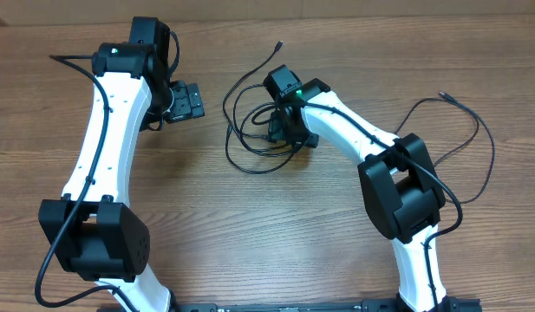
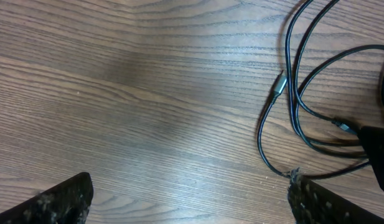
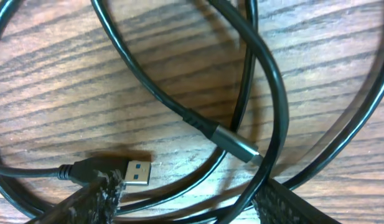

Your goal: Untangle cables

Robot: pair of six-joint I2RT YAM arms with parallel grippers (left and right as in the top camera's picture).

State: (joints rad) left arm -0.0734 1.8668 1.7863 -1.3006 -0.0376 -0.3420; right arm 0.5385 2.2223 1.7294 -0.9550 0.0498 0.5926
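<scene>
Black cables [image 3: 201, 123], bare wood [image 1: 250, 243] around; L jaws wide, empty; R jaws apart over them.

Black cables [image 3: 155, 93] cross the brown, dark-grained table [image 2: 148, 93]. Just ahead of the right gripper [image 3: 188, 202], one plug [image 3: 238, 144] is silver-grey and the USB plug [image 3: 137, 172] is silver with blue inside.

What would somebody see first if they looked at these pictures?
The messy loops of black cables in the middle of the wooden table jump out first. The right gripper hangs right over them, and its camera shows a silver USB plug with a blue inside lying on the wood.
</scene>
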